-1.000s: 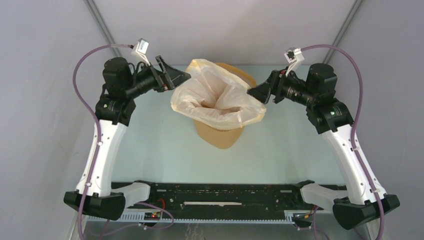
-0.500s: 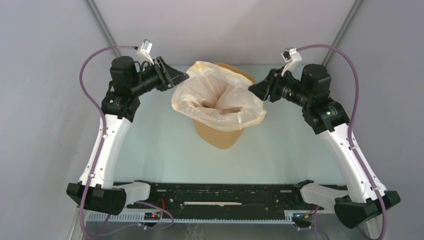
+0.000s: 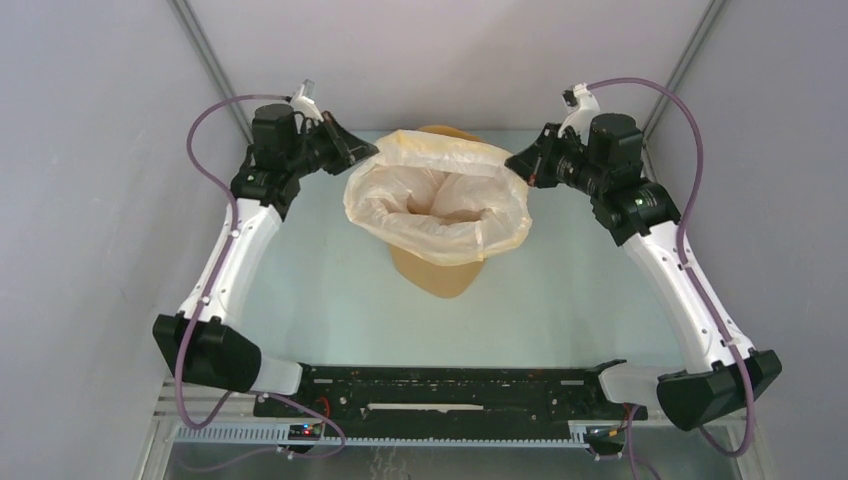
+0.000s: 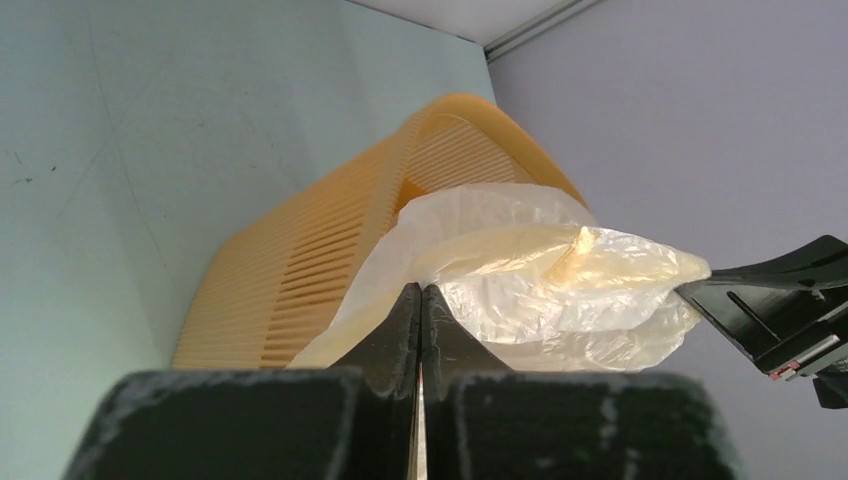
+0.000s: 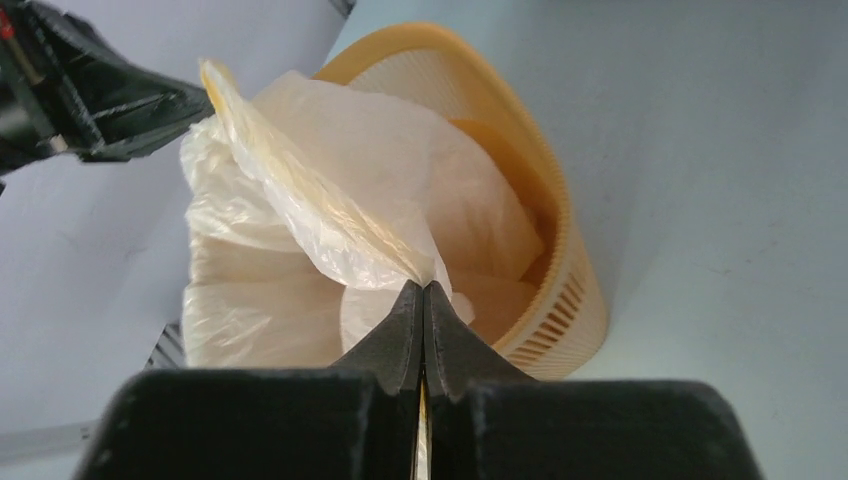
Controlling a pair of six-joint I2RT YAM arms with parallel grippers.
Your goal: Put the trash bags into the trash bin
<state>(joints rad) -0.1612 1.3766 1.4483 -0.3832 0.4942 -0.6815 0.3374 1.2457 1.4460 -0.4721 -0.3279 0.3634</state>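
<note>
Tightly, left claw [image 3: 371,152] and right claw [image 3: 513,163] pinch the trash bag [image 3: 400,196]; pale-green table [image 3: 300,275], grey walls [image 3: 450,60].

Pale green table [image 3: 300,290], matte and lightly scuffed, seen from above and bounded by grey walls at the left, right and far sides. The trash bin [image 3: 440,275], orange-yellow with thin vertical slots around its lower wall, stands on the table at mid-width, toward the far side, and is the only loose object resting on it. A black mounting rail [image 3: 440,385] runs along the near edge.
</note>
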